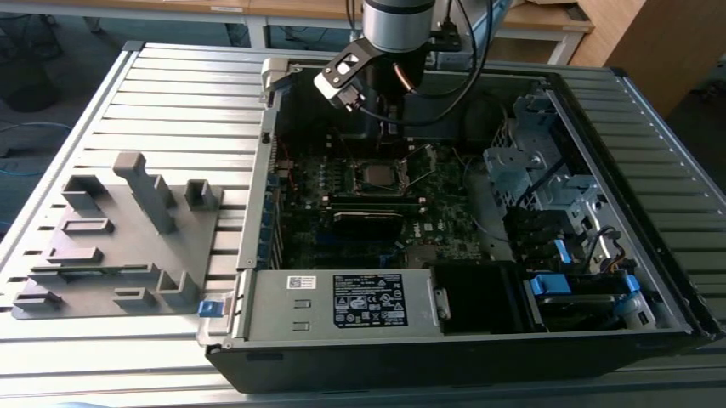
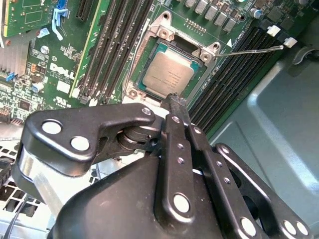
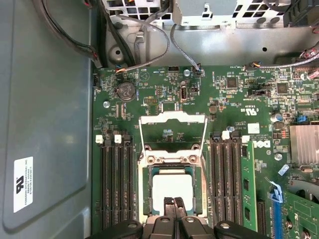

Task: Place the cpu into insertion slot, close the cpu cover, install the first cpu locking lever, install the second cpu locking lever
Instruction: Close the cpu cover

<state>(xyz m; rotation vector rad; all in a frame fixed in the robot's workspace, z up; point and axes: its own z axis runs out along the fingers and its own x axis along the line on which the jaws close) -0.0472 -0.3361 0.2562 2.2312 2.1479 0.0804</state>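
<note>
The cpu (image 3: 172,190) lies flat in the insertion slot (image 3: 148,185) on the green board, its silver top facing up; it also shows in the second wrist view as the cpu (image 2: 169,75). The cpu cover (image 3: 172,118) stands flipped open just beyond the slot. My gripper (image 3: 174,204) is shut with nothing between its fingers, its tips just over the cpu's near edge. In the second wrist view the gripper (image 2: 175,99) ends at that same edge. A thin metal locking lever (image 2: 251,50) sticks out sideways from the socket. In the exterior view the gripper (image 1: 386,119) hangs over the case's rear, above the insertion slot (image 1: 375,176).
Black memory slots (image 3: 115,186) flank the socket on both sides. A finned heat sink (image 3: 304,144) and cables (image 3: 149,47) lie nearby. The open case holds a power supply (image 1: 340,302) and a drive cage (image 1: 533,166). A grey fixture tray (image 1: 114,238) sits at the exterior view's left.
</note>
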